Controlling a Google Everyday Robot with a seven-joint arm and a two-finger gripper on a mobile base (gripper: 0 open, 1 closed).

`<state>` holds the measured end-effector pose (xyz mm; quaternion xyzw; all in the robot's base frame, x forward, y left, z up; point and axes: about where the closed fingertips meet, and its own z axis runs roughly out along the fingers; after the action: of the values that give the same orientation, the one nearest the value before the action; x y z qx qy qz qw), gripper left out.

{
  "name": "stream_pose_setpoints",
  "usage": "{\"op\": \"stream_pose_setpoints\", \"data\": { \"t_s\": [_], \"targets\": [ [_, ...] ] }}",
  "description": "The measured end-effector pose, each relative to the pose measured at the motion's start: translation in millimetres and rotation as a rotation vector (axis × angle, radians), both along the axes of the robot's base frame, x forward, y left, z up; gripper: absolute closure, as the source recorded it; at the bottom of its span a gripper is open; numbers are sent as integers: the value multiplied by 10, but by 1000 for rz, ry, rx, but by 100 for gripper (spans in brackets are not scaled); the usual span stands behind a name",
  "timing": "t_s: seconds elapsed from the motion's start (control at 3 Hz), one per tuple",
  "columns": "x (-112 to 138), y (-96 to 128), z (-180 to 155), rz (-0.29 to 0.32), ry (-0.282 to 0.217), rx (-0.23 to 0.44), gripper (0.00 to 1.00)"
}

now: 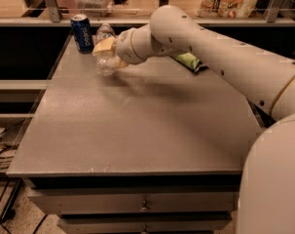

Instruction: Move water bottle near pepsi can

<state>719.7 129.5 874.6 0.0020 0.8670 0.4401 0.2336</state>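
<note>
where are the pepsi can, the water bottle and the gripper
pepsi can point(82, 33), camera view, blue side
water bottle point(106, 66), camera view, clear lower body
gripper point(104, 47), camera view, between fingertips, on the bottle beside the can

- You could read white "pepsi" lettering running down the side of the pepsi can point(82, 33), in the upper left of the frame.
- The water bottle point(106, 68) showed you no legible print; the gripper point(106, 55) clasped it just right of that can.

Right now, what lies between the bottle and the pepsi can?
Nothing. In the camera view only a narrow strip of bare table separates the bottle, held in the gripper, from the can.
</note>
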Motion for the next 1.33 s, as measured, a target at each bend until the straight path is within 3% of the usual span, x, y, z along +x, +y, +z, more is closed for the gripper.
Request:
{"op": "stream_pose_setpoints", "data": {
  "t_s": [0.67, 1.33],
  "targets": [
    [207, 340, -98, 6, 53, 40, 45],
    [215, 507, -76, 28, 63, 66, 1]
  ]
}}
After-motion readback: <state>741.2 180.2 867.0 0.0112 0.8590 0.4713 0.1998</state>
